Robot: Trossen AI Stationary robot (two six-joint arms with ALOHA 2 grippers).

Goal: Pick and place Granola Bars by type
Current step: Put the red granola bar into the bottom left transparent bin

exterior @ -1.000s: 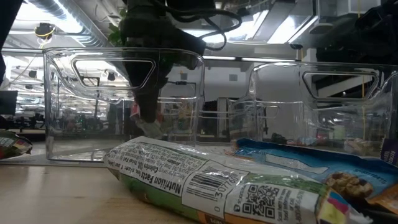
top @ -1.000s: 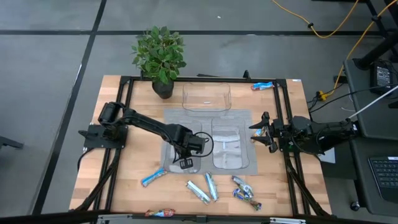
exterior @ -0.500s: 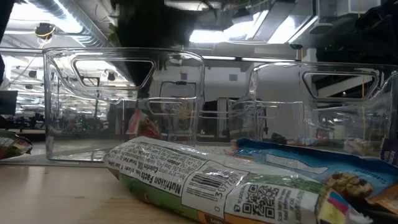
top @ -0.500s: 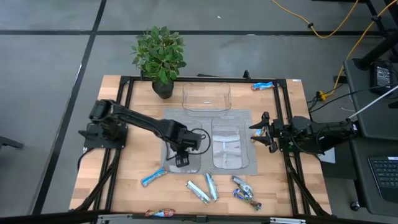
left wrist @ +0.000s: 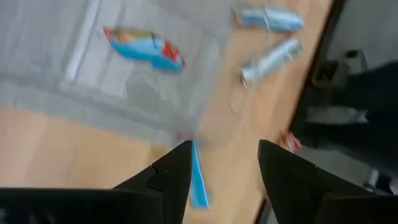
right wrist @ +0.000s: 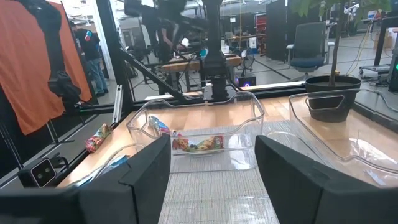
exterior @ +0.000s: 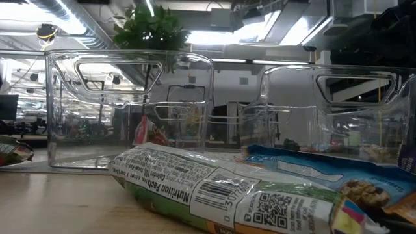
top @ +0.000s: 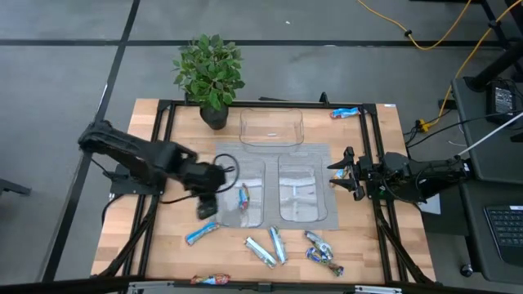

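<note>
One bar binned, most of the sorting left!

From above we see one blue bar (top: 243, 196) lying in the left tray (top: 255, 173), the left gripper (top: 207, 207) just beside that tray, and the loose Granola Bars (top: 274, 245) spread along the bench (top: 163, 245) edge. The left wrist view shows its fingers apart and empty. On the right wrist, the right gripper (right wrist: 211, 180) waits, fingers wide.

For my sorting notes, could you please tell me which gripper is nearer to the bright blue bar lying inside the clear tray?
Left. The left gripper sits just beside the blue bar in the tray; the right gripper waits past the neighbouring tray.
</note>
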